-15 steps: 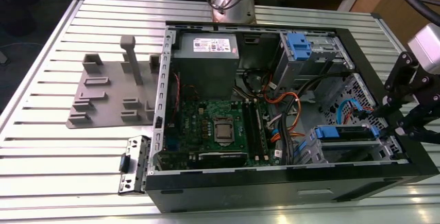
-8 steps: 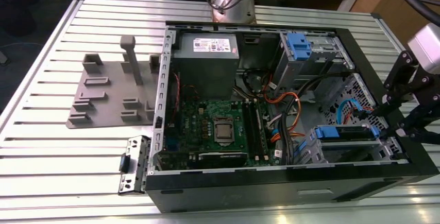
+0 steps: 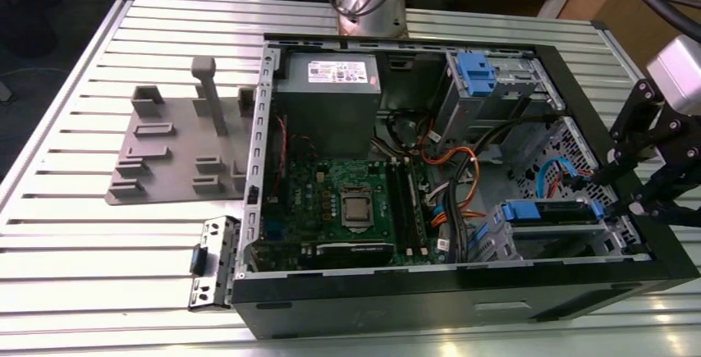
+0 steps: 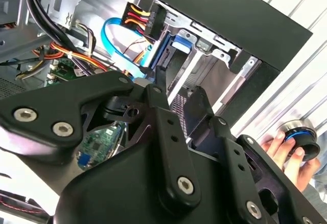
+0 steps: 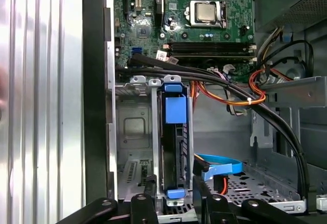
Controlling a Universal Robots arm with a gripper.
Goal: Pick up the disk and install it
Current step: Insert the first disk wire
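Observation:
The disk (image 5: 175, 147) stands on edge in the drive bay at the case's front corner, with blue carrier rails at its ends; in the exterior view the disk (image 3: 553, 212) lies at the lower right of the open case. My gripper (image 5: 173, 188) hovers just off the disk's near end. Its black fingers (image 5: 148, 193) stand apart on either side of that end, a little wider than the disk, with nothing between the tips. In the exterior view the gripper (image 3: 638, 203) hangs over the case's right wall. In the second wrist view the gripper (image 4: 179, 94) points at the bay.
The case (image 3: 438, 304) lies open on a slatted table (image 3: 98, 226). Inside are the motherboard (image 3: 350, 201), a grey power-supply box (image 3: 328, 86), a cage with a blue tab (image 3: 478, 70) and loose cables (image 5: 245, 94). A hand (image 4: 278, 147) holds a round black device beside the case.

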